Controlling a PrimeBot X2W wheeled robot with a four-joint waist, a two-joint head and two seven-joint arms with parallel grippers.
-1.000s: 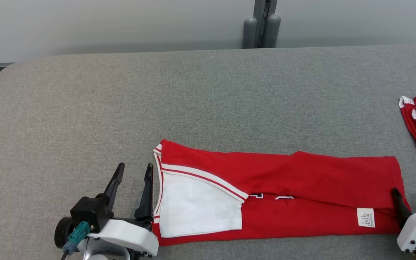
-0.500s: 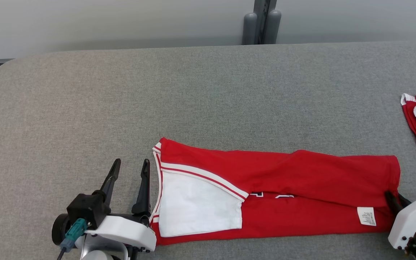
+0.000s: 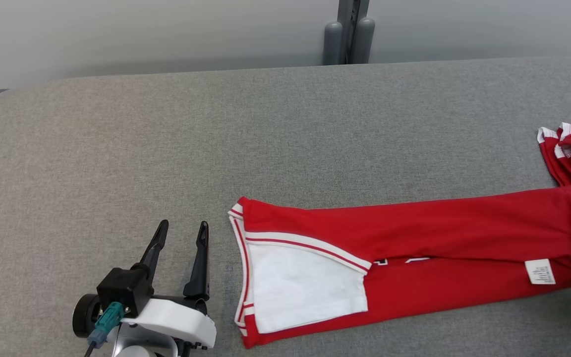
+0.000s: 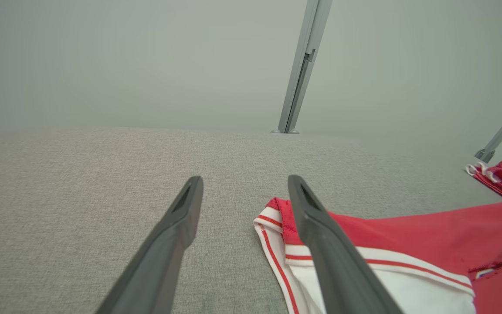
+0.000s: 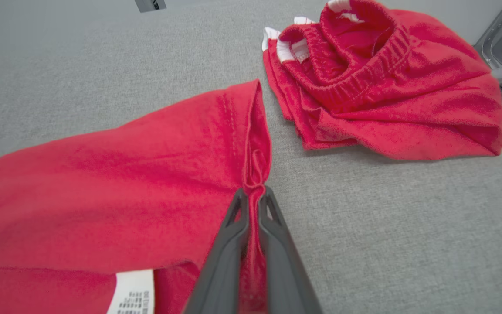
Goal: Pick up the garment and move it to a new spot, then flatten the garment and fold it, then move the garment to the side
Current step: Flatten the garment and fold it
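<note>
- Garment (image 3: pixel 414 258), red and white, lies folded long on the grey fabric table (image 3: pixel 142 139), near my edge.
- My left gripper (image 3: pixel 184 225) gapes wide, empty, beside its collar end.
- A grey post (image 3: pixel 347 29) stands behind, against the pale wall (image 3: pixel 142 29).
- My right gripper (image 5: pixel 254 192) pinches its hem; crumpled red shorts (image 5: pixel 386 83) lie close by.

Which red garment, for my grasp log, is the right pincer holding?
The long flat jersey: the right pincer pinches its hem. The bunched shorts lie beside it, ungripped.
</note>
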